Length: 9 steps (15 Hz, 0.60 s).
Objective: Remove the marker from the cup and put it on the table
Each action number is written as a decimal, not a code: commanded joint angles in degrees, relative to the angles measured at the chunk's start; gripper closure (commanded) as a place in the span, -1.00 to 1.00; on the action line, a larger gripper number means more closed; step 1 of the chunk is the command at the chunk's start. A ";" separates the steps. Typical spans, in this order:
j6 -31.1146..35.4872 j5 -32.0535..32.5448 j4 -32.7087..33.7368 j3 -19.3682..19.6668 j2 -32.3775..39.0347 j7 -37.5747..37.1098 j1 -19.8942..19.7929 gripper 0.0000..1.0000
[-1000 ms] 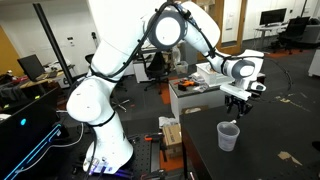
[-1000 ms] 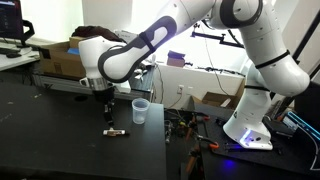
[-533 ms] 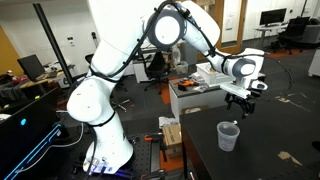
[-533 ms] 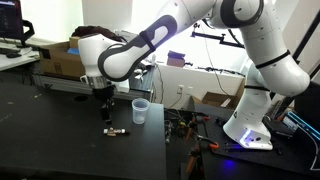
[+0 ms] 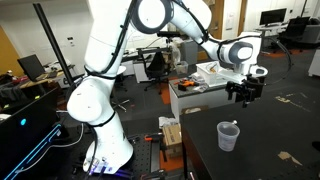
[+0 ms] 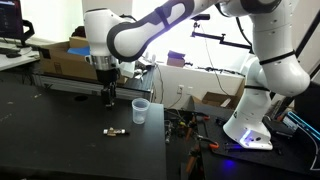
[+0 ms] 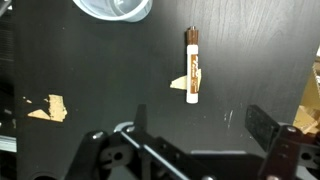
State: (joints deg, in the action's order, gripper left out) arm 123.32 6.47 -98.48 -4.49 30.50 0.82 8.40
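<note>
In the wrist view, a torn pale-tan tape patch [image 7: 45, 107] sticks to the dark, near-black flat table [image 7: 100, 60] at 9 o'clock. At 11 o'clock the rim of the small translucent whitish plastic cup [image 7: 115, 8] is cut off by the picture's top edge. Right of it lies the short, thin white marker [image 7: 192, 66] with a brown cap. It is flat on the table, its length running 12 to 6 with the cap toward 12, and a brown label shows on its side. It is clear of the cup.

The black two-finger gripper [image 7: 197, 128] enters from 6 o'clock. Its jaws stand wide apart with nothing between them. The marker lies at 12 o'clock from that gap and touches neither finger.

In an exterior view, the gripper [image 6: 109, 97] hangs above the table [image 6: 50, 130], with the marker [image 6: 116, 131] at its 6 o'clock on the surface. The cup [image 6: 140, 111] stands upright at the marker's 2 o'clock, near it but apart.
</note>
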 commanded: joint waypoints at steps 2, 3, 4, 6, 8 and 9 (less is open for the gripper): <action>1.18 0.16 -10.44 0.47 -10.88 -0.80 -0.81 -1.00; 0.99 0.11 -11.72 0.49 -12.45 -0.67 -1.11 -1.00; 0.91 -0.23 -13.08 0.44 -13.99 -0.16 -1.59 -1.00; 0.57 -0.53 -15.45 0.65 -16.82 0.73 -2.60 -1.00; 1.07 -1.02 -19.09 0.93 -20.14 1.83 -3.77 -1.00; 1.28 -1.16 -20.56 1.09 -21.46 2.22 -4.31 -1.00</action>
State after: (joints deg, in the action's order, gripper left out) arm 123.32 6.32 -112.15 -3.79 15.30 0.99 5.70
